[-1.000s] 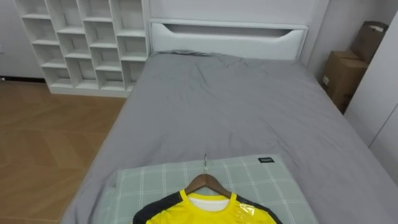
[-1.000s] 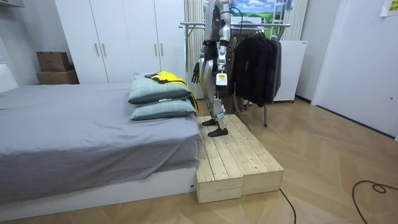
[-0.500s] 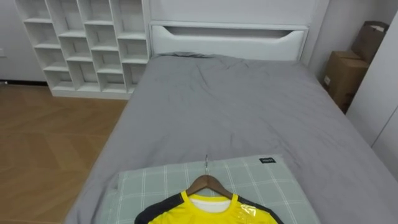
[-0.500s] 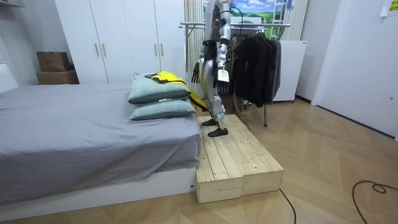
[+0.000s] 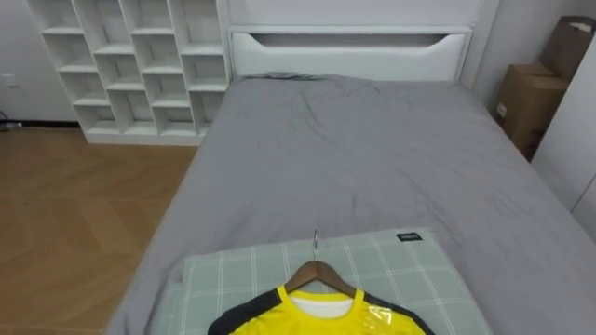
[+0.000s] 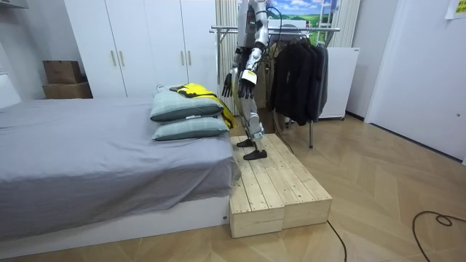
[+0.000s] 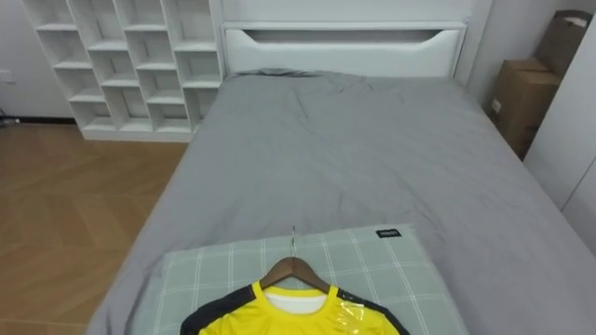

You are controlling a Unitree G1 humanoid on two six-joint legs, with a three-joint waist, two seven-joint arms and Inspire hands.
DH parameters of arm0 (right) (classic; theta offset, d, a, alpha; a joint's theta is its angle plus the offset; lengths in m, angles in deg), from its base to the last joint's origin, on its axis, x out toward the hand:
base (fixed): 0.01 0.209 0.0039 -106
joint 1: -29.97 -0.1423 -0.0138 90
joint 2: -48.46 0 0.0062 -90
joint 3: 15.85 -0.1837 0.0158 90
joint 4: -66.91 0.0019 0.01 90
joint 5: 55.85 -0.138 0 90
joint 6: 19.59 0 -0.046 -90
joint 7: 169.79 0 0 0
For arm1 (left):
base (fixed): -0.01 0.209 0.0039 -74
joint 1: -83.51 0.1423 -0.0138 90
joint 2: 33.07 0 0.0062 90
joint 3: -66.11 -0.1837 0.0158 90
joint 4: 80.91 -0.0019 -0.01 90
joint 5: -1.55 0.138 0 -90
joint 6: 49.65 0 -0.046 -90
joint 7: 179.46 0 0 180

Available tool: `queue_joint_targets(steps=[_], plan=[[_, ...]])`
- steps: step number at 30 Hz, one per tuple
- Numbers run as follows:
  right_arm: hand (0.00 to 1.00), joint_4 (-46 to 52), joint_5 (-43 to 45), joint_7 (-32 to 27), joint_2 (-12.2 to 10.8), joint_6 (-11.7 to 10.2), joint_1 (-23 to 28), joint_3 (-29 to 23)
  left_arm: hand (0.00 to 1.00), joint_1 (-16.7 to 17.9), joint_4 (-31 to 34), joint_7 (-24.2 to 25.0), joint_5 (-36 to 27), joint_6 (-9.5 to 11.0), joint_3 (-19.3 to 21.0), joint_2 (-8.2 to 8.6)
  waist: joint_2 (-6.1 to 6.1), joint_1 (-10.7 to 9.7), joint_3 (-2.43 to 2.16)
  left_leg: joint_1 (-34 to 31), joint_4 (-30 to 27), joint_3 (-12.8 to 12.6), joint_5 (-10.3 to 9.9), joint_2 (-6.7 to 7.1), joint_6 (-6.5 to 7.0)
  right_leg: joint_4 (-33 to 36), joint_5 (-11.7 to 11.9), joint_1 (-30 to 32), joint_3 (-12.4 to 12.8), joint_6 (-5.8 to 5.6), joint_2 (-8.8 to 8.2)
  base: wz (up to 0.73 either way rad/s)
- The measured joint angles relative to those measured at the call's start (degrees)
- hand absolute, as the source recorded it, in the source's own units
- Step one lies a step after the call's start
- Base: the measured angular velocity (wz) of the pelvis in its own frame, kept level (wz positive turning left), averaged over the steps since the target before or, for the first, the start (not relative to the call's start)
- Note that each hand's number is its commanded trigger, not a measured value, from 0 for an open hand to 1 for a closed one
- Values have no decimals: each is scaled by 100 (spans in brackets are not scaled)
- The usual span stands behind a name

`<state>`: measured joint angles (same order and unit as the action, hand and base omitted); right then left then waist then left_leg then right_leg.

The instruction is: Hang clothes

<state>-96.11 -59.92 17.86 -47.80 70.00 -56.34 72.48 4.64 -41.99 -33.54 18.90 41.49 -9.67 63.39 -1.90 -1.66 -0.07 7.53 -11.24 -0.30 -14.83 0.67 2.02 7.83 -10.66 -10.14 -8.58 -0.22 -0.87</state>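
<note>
Right hand (image 6: 228, 86): fingers straight and slack, pointing down, open and empty. It hung just off the foot end of the bed (image 5: 354, 158), a little above the mattress.

Left hand (image 6: 245, 85): held out low at the robot's left side, off the same end of the bed. It was open.

Both hands stood clear of the yellow shirt (image 5: 317, 318), the right one the nearer to it. The shirt lay flat at the bed's foot end, on the upper pillow (image 5: 233, 274), with its collar toward the headboard (image 5: 349, 51). It had dark shoulders and was already on a wooden hanger (image 5: 319, 275). The hanger's metal hook (image 5: 316, 244) lay on the pillow and pointed up the bed.

Counts:
- Shirts: one.
- Hangers: one.
- Pillows: two, stacked, the lower pillow (image 6: 191, 128) resting on the grey cover.
- Cardboard boxes (image 5: 526, 98): two, beside the bed on the robot's right, near the headboard end.
- White shelf unit (image 5: 130, 65): one, beside the bed on the robot's left, against the headboard wall.

The robot stood upright on a wooden platform (image 6: 273, 182) set against the bed's foot end, facing the headboard. Behind the robot, away from the bed, stood one clothes rack (image 6: 218, 30) carrying dark garments (image 6: 298, 69).
</note>
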Motion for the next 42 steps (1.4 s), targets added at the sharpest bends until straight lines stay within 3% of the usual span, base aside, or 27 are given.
queue_joint_targets(steps=[9,13,21,31,42], plan=[[0,176,-19,-17,39,-27,96,27,0,-91,735,-489,659,27,-394,-65,-64,-50,15,56,-13,57,4,11,3,-11,0,-73,26,-1,-9,1],[0,176,-17,-31,37,-12,60,23,0,-289,864,-532,1022,26,-558,-66,-70,-130,11,18,-19,64,4,7,3,-9,0,-59,-51,0,-4,5],[0,167,7,117,113,29,27,-17,0,-324,1352,-539,1475,21,-658,-72,-99,-228,-4,17,-16,-3,4,7,3,-2,1,15,31,-1,-5,-4],[0,168,8,179,114,-43,19,-13,0,-551,1625,-235,2271,41,-872,-76,-92,-286,-4,-1,-8,-121,5,-6,3,-1,2,77,145,0,7,-6],[0,179,14,182,124,-88,21,-78,0,-813,2101,228,2496,42,-1116,-220,-125,-409,-1,76,-15,-129,10,-3,10,-4,9,-7,187,-1,-2,0]])
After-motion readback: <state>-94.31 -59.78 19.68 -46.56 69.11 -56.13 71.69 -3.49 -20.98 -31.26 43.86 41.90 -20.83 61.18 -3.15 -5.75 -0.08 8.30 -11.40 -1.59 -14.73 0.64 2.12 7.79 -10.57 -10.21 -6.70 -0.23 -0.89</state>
